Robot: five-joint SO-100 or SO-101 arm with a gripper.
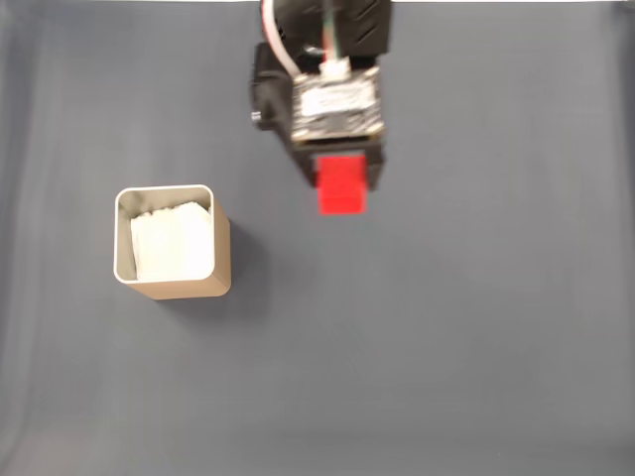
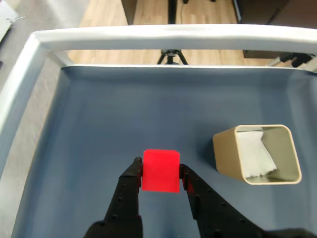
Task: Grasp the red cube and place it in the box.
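The red cube (image 2: 161, 170) is pinched between the two black fingers of my gripper (image 2: 160, 174), which is shut on it. In the fixed view the red cube (image 1: 341, 184) pokes out below the arm's black wrist at top centre, where my gripper (image 1: 342, 180) holds it. The box (image 1: 171, 243), tan with a pale rim and white lining, stands open-topped to the lower left of the cube in that view. From the wrist camera the box (image 2: 257, 154) lies to the right of the cube, a short gap apart.
A dark blue-grey mat (image 1: 446, 327) covers the work surface. A white raised border (image 2: 148, 37) runs along the mat's far edge and left side in the wrist view, with wooden floor and a tripod base (image 2: 172, 55) beyond it.
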